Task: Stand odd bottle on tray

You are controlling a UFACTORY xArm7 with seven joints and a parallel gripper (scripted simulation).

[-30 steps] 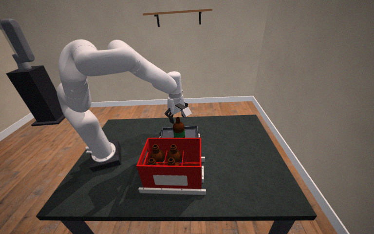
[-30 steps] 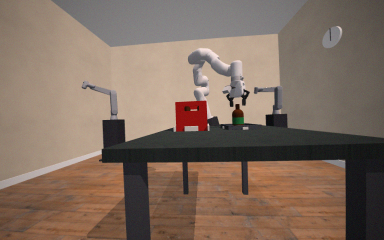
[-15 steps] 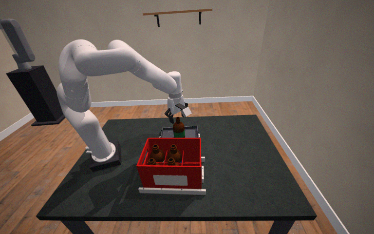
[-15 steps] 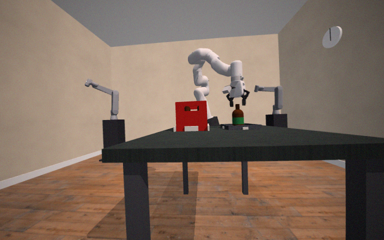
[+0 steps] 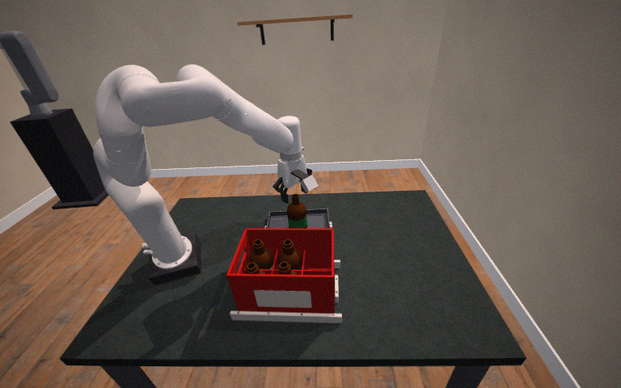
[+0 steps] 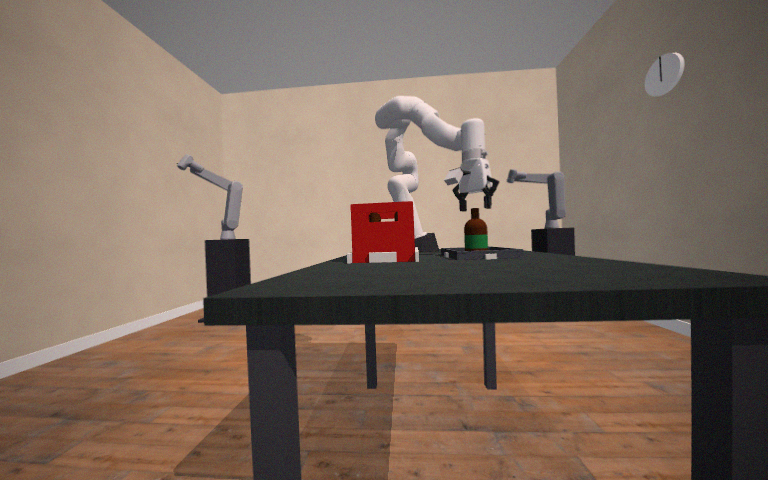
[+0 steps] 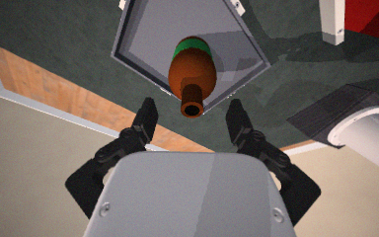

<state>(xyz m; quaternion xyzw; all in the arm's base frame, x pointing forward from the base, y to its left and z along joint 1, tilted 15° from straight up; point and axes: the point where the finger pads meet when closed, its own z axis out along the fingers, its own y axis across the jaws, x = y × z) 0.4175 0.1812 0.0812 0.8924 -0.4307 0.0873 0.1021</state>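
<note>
We see the white arm's black-fingered gripper [image 5: 293, 188] hanging just above the brown glass bottle with the green label [image 5: 297, 212], fingers spread wide and grasping nothing, clear of the bottle's mouth. That bottle stands upright on the shallow grey tray [image 5: 274, 220], just beyond the far wall of the red plastic crate [image 5: 284, 285]. Four more brown bottles [image 5: 259, 254] stand in the crate's left and middle compartments on the dark table [image 5: 411, 283].
</note>
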